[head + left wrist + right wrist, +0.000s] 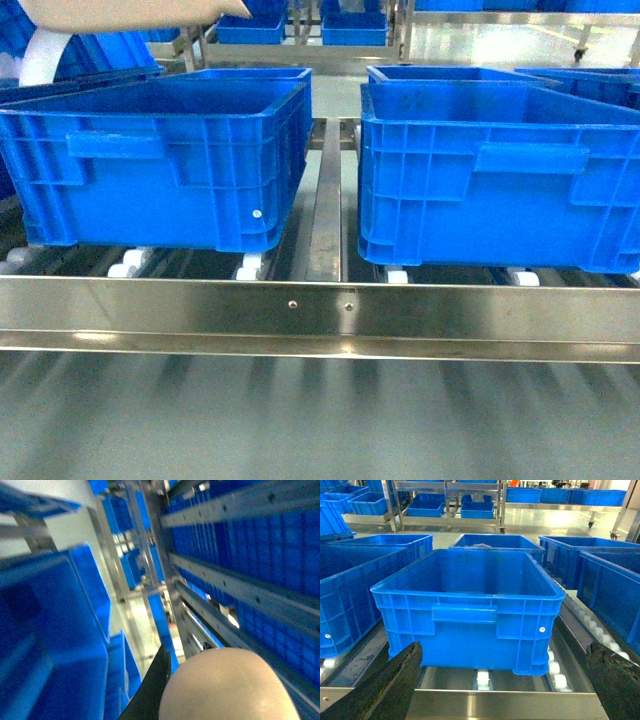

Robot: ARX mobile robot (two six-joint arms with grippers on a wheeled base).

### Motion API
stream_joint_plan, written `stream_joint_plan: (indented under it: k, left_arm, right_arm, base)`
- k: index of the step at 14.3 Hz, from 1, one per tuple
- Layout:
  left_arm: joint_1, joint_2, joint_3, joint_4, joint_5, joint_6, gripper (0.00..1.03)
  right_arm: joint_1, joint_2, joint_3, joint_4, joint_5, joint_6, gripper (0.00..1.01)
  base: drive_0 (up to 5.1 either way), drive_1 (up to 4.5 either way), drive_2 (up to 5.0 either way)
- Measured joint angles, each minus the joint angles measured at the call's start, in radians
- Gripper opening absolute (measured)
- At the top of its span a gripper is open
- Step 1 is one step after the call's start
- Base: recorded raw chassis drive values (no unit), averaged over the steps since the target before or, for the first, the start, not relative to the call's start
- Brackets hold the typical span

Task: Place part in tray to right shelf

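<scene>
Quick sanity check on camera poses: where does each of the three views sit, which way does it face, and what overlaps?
Head: on the robot, level, facing the right shelf and two blue crates; the beige part pokes in top left.
Left wrist: raised and rolled, looking along racks of crates; the beige part and a dark finger edge fill the bottom.
Right wrist: low, facing forward at the right-hand crate; open fingers frame it.
Shared: head and right wrist both see that crate.
</scene>
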Motion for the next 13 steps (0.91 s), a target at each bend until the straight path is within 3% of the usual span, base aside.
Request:
stream_joint_plan:
  k: [1, 2, 3, 4, 6, 8, 11, 13]
  left_arm:
    - [-0.002, 0.058, 0.111, -0.095, -0.105, 0.031, 0.14]
    - [-0.006, 0.188, 0.311, -0.247, -0.307, 0.165, 0.14]
    - [-0.012, 0.28, 0.46, -0.321, -0.37, 0.275, 0.14]
    - [-0.013, 0.324, 0.542, -0.346, -0.371, 0.335, 0.14]
    - [-0.016, 0.348, 0.613, -0.364, -0.362, 0.404, 0.14]
    - [-0.017, 0.348, 0.632, -0.36, -0.352, 0.44, 0.14]
    - [-0.019, 0.349, 0.632, -0.355, -0.303, 0.457, 0.14]
    - [-0.034, 0.349, 0.632, -0.34, -0.28, 0.511, 0.14]
  right_arm:
    - [0.0, 0.0, 0.0, 0.0, 0.0, 0.0, 0.98]
    - [0.0, 0.0, 0.0, 0.0, 0.0, 0.0, 0.98]
    - [0.0, 0.0, 0.0, 0.0, 0.0, 0.0, 0.98]
    - [0.0, 0.0, 0.0, 0.0, 0.0, 0.0, 0.98]
    - [0.0, 0.0, 0.0, 0.0, 0.0, 0.0, 0.98]
    - [0.0, 0.0, 0.0, 0.0, 0.0, 0.0, 0.98]
    - [0.0, 0.0, 0.0, 0.0, 0.0, 0.0, 0.98]
    - [0.0, 0.0, 0.0, 0.0, 0.0, 0.0, 0.98]
  base:
    - [0.0, 0.0, 0.0]
    - [0.0, 0.0, 0.0]
    - [0.0, 0.0, 0.0]
    - [0.0, 0.0, 0.0]
    - [0.0, 0.0, 0.0]
    - [0.0, 0.0, 0.0]
    - [0.0, 0.0, 0.0]
    - [0.0, 0.0, 0.0]
